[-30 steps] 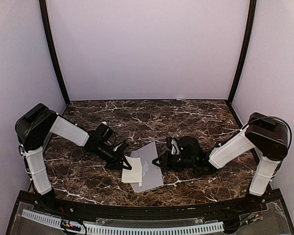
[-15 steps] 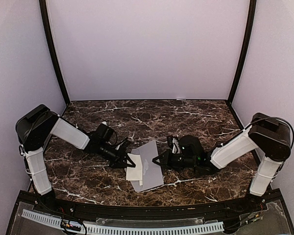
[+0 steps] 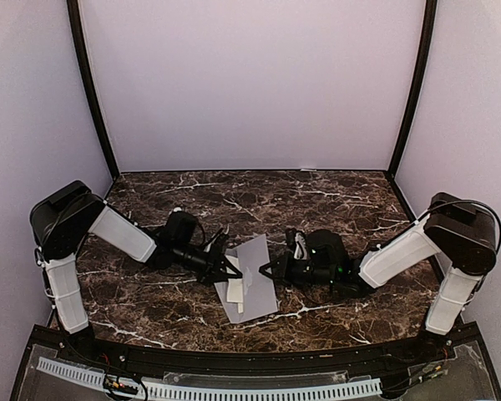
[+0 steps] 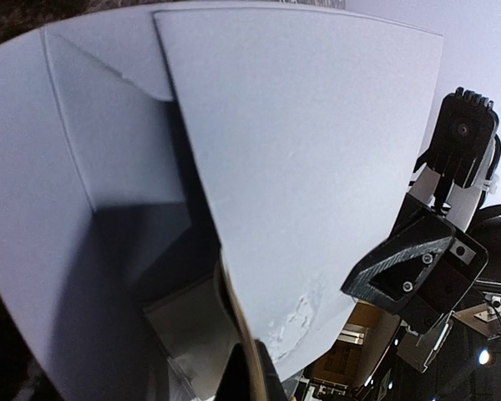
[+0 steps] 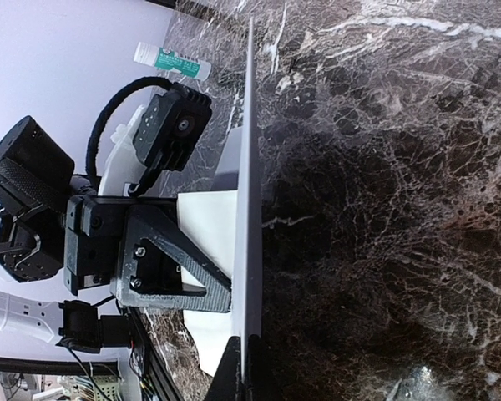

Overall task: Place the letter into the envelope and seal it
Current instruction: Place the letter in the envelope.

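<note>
Nearest the camera, a white slotted strip [image 3: 209, 388] runs along the front edge below the two arm bases. From there the left arm [image 3: 121, 234] and the right arm [image 3: 397, 255], both white-sleeved, reach inward and low over the dark marble counter [image 3: 142, 305]. Their tools face each other across the paper at mid-counter.

Envelope [image 3: 259, 284]: pale grey-lavender, lying slightly askew on the counter between the two tools.

Letter [image 3: 235, 294]: white. I see only a narrow strip of it along the envelope's left side; the rest is hidden under the envelope's paper.

Left tool [image 3: 230, 271]: at the envelope's left edge, beside the far end of the white strip. In its wrist view the jaws are pressed together on a thin paper edge, and wide grey panels of the envelope fill the field beyond. I cannot tell whether the pinched edge belongs to the letter or to the envelope.

Right tool [image 3: 267, 271]: at the envelope's right edge. In its wrist view the jaws are closed on the envelope, which I see edge-on as a thin pale line running away from the fingers. The letter shows white just to one side of that line, and the left tool's black finger lies across the white.

Farther off, a white tube [image 5: 171, 60] with green print stands upright on the counter beyond the left tool. Behind everything, a plain lilac wall [image 3: 250, 83] closes the counter.
</note>
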You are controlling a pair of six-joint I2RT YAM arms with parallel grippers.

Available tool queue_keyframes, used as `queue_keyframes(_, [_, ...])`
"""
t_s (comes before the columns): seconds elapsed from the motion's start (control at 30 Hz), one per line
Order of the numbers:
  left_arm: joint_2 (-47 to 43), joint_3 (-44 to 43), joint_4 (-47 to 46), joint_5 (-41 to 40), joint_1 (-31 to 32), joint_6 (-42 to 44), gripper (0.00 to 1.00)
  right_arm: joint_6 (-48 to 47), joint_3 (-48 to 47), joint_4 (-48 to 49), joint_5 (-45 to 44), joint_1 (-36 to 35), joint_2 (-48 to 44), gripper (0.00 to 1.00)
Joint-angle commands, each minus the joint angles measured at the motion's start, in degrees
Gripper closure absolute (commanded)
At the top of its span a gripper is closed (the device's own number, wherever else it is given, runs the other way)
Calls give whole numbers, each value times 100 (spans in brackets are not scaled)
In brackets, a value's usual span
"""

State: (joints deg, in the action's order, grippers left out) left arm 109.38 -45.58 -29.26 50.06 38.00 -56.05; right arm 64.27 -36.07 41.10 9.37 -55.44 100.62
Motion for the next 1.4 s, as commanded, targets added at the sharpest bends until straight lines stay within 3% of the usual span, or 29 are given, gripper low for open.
queue_keyframes(0.0, [-79, -90, -183, -163, 126, 233, 98, 68, 58, 74, -55, -69, -133, 100])
queue_keyframes(0.1, [-302, -332, 769, -535, 119, 843, 88, 68, 82, -75, -150, -70, -181, 100])
queue_keyframes(0.17, [-553, -571, 1726, -967, 120, 1446, 74, 86, 134, -115, -196, -68, -205, 100])
queue_keyframes(0.27, [-697, -667, 2327, -1258, 113, 1775, 64, 81, 136, -163, -223, -68, -206, 100])
queue_keyframes(0.53, [-1072, -476, 3040, -1481, 125, 1922, 57, 27, 68, -237, -217, -67, -184, 100])
queue_keyframes(0.67, [-1094, -340, 3028, -1399, 148, 1785, 57, 8, 18, -259, -198, -68, -124, 100])
queue_keyframes(0.83, [-1051, -271, 2944, -1306, 260, 1628, 67, 11, -35, -251, -147, -71, -66, 100])
queue_keyframes(1.07, [-877, -321, 2771, -1240, 387, 1572, 70, 15, -24, -257, -146, -70, -58, 100])
queue_keyframes(1.37, [-598, -532, 2701, -1171, 533, 1527, 86, 24, -5, -226, -119, -68, -41, 100])
